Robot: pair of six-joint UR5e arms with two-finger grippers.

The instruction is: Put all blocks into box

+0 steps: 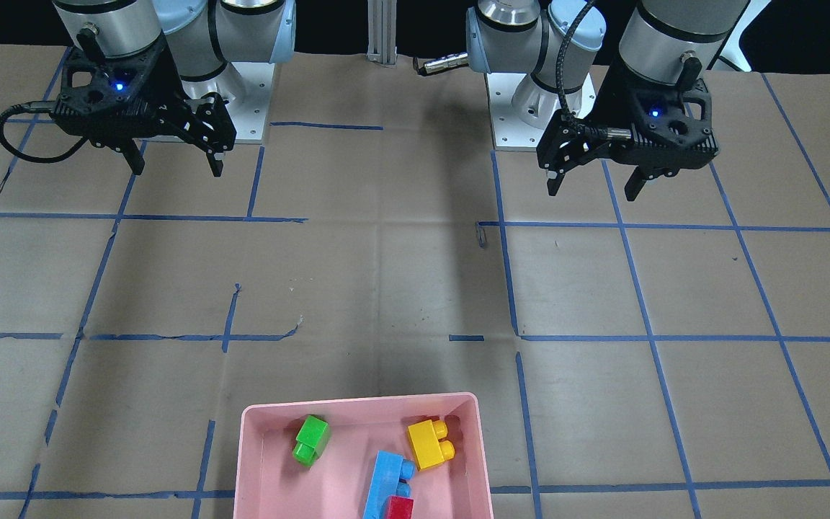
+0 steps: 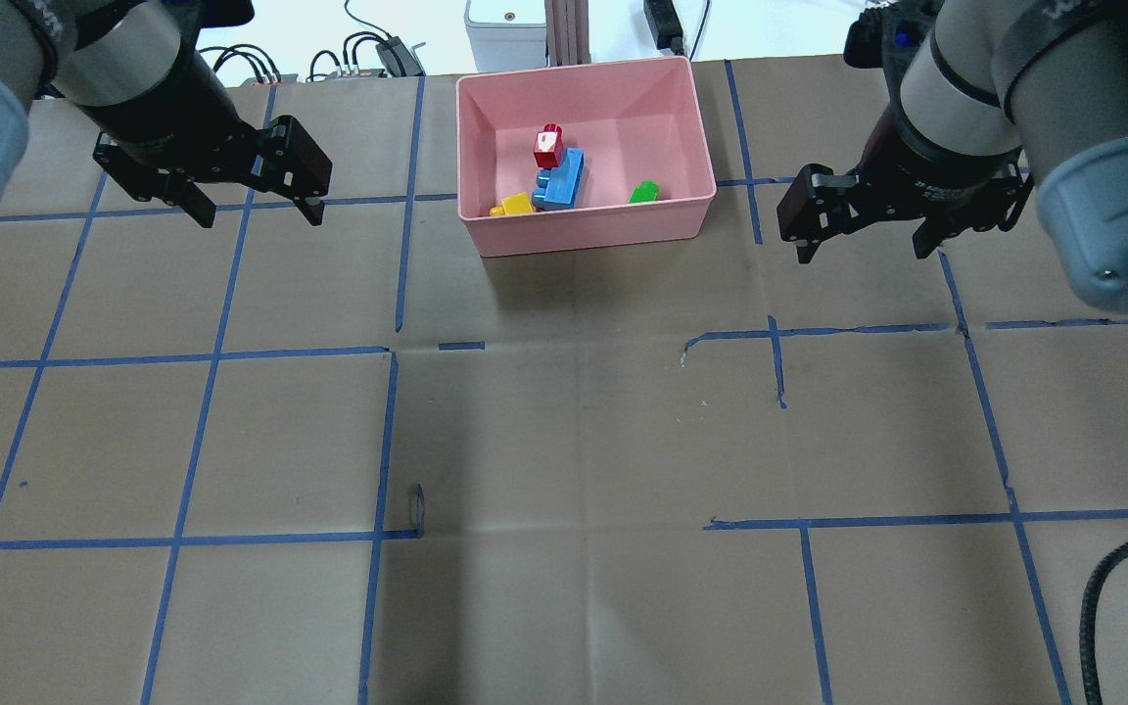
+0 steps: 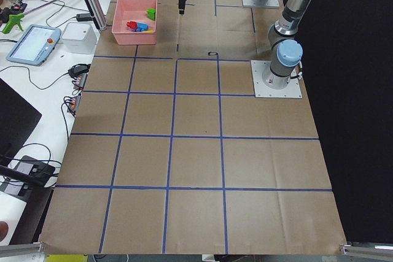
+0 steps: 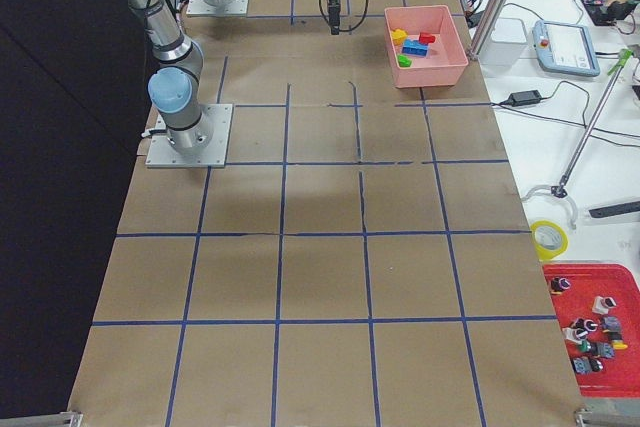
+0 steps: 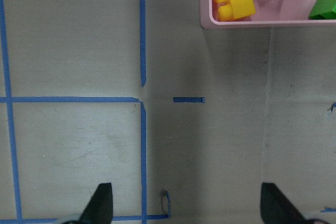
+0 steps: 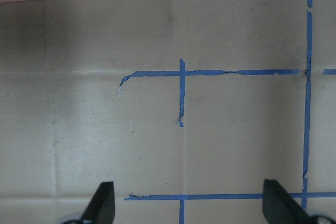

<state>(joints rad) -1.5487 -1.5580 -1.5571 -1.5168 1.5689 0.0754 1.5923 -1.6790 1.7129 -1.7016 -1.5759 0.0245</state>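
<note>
- Brown paper covers the table [image 2: 564, 441], and blue tape [image 2: 133, 358] marks it off in squares; the box sits at its far edge from the robot, about midway along.
- Left arm [image 2: 123, 69]: it reaches in on the box's left side, well apart from the box.
- Right arm [image 2: 975, 88]: it reaches in on the box's right side, also well apart from the box.
- Pink box [image 2: 584, 230]: a shallow plastic tray with rounded corners, standing flat on the paper, with all four blocks inside.
- Left gripper [image 2: 260, 211]: it hangs above the paper to the left of the box, its two fingers spread wide with nothing between them. Its wrist camera shows the box's near left corner, with the yellow block and parts of the blue and green ones.
- Right gripper [image 2: 863, 250]: it hangs above the paper to the right of the box, fingers likewise spread wide and empty. Its wrist camera catches just a strip of the box's near wall.
- Blue block [image 2: 561, 179]: the longest one, lying near the middle of the box floor.
- Yellow block [image 2: 513, 205]: it lies by the box's near wall, toward the left corner, just beside the blue block.
- Green block [image 2: 644, 192]: it lies by the box's near wall on the right side, apart from the other three.
- Red block [image 2: 549, 147]: the smallest, touching the blue block's far end; whether it rests on that block or beside it I cannot tell.
</note>
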